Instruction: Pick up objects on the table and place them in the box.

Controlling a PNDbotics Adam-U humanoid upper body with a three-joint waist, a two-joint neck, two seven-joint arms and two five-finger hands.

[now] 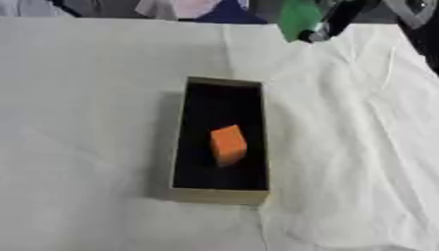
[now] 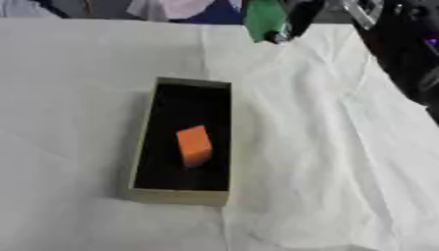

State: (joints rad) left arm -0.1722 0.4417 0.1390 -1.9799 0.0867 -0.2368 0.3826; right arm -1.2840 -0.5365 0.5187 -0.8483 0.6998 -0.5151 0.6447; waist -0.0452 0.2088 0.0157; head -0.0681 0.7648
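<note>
- Box [image 1: 219, 195] is a long tan thing with a black inside, sitting mid-bench [image 1: 85, 122] on a white cloth.
- Orange block [image 1: 228, 145] lies inside it, tilted, toward the near end.
- Right hand [image 1: 330, 22] is up at the far edge, well away from the box, fingers clamped on a green block [image 1: 298, 19].
- Left hand's nowhere to be seen.

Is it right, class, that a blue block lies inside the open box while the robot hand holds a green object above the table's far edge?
One detail is wrong: the block inside the box is orange, as the left eye view shows. The right robot hand does hold a green object above the far edge.
</note>
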